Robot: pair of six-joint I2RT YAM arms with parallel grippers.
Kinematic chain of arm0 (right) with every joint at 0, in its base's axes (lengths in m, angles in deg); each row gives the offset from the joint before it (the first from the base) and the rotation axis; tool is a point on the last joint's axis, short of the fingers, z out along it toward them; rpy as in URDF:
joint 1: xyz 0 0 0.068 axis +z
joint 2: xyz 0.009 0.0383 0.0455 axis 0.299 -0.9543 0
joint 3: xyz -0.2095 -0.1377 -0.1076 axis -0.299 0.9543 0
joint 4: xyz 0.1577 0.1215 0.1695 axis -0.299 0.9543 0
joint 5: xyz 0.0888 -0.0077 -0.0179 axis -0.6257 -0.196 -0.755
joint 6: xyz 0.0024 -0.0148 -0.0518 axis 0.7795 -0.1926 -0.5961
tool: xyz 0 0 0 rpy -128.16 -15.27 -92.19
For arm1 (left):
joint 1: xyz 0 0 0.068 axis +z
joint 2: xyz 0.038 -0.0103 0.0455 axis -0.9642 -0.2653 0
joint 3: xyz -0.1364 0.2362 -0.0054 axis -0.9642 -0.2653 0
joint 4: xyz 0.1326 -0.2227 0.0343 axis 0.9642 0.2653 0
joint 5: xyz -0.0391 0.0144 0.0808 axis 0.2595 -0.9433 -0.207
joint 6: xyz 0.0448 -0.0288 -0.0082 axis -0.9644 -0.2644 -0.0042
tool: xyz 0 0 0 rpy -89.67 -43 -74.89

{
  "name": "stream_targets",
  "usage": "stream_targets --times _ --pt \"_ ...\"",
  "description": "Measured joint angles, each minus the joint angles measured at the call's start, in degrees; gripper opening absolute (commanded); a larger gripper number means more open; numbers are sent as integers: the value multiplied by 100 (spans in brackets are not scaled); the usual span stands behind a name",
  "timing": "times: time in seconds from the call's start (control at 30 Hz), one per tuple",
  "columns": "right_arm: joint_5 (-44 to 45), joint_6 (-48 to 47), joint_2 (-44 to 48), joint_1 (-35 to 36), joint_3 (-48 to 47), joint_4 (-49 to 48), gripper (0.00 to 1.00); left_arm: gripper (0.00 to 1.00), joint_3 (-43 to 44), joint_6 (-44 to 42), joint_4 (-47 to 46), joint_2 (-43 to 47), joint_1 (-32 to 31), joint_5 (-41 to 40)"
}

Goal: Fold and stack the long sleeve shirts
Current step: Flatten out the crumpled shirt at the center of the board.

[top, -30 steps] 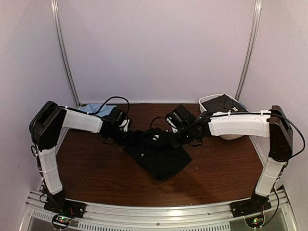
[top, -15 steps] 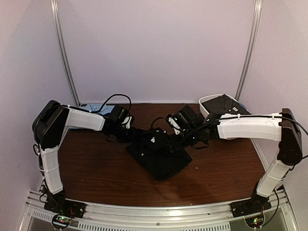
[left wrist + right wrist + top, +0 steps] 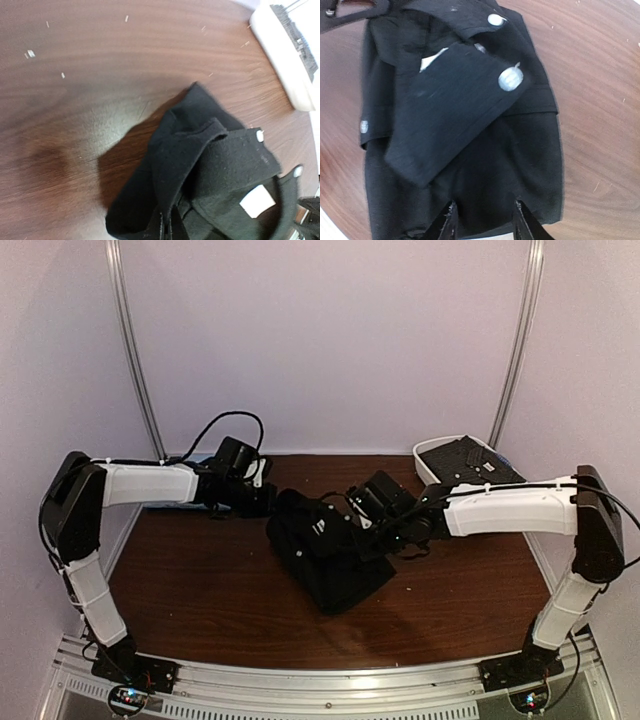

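At centre-left of the top view, the left gripper (image 3: 268,500) is closed tight, apparently pinching the raised left edge of the black shirt (image 3: 335,565). The shirt lies bunched at mid-frame. Right of centre, the right gripper (image 3: 485,222) hovers over it, jaws parted, gripping nothing.

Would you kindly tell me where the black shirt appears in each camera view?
Top external: black shirt at the picture's centre.
Left wrist: shirt bunched at lower right.
Right wrist: shirt fills most of the frame.
Shared landmark: its white label.
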Motion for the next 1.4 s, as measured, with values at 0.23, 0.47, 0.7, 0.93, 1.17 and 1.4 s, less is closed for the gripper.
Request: stream_targets --times 0.23,0.47,0.7,0.93,1.17,1.4 --pt "157 26 -234 -170 -363 42 2 0 -323 -39 203 944 0 -210" --pt "-138 -323 -236 -155 -507 -70 42 0 -866 116 494 1401 -4 -374" --pt "-522 -632 -238 358 -439 -173 75 0 -1266 599 898 1569 -341 -688" --pt "-654 -533 -247 688 79 -214 80 18 -1663 852 1097 1812 -525 -999" --pt "-378 -227 -483 693 133 -380 72 30 -1569 813 1198 1698 -525 -1370" --pt "-221 -17 -866 693 -48 -525 31 26 -1416 778 1093 1453 -476 -1475"
